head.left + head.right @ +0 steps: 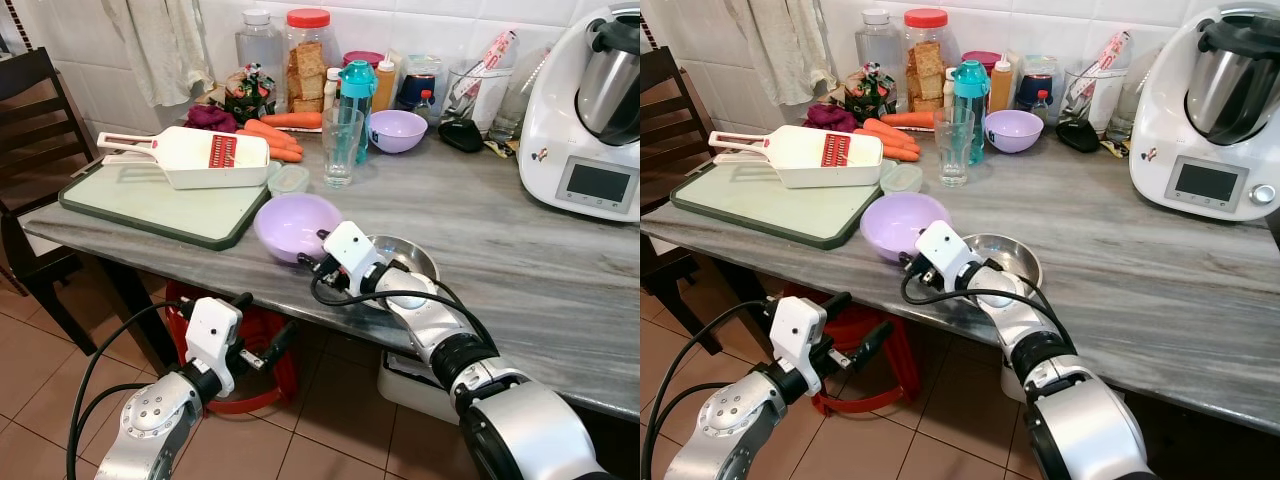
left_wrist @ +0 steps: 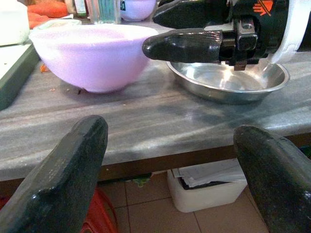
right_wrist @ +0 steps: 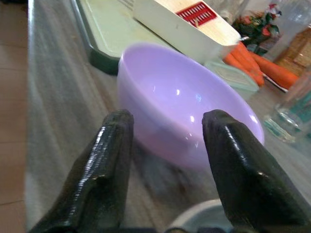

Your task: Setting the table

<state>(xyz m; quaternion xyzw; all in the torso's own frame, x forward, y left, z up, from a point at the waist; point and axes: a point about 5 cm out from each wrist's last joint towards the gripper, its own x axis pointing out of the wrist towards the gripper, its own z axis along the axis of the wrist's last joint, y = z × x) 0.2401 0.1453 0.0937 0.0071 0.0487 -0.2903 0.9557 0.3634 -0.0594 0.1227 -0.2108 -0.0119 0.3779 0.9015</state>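
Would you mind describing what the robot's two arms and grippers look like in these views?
Both arms are silver metal with dark joint rings, ending in white boxy wrist housings, with black cables looping alongside. The left gripper and right gripper each have two long black fingers with rounded tips. The left wrist view shows an orange mark on the right gripper's housing.

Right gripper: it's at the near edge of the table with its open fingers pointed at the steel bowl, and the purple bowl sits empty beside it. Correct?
Not quite. The right gripper points its open fingers at the purple bowl, as the right wrist view shows. The steel bowl lies under its wrist, next to the empty purple one near the table's edge.
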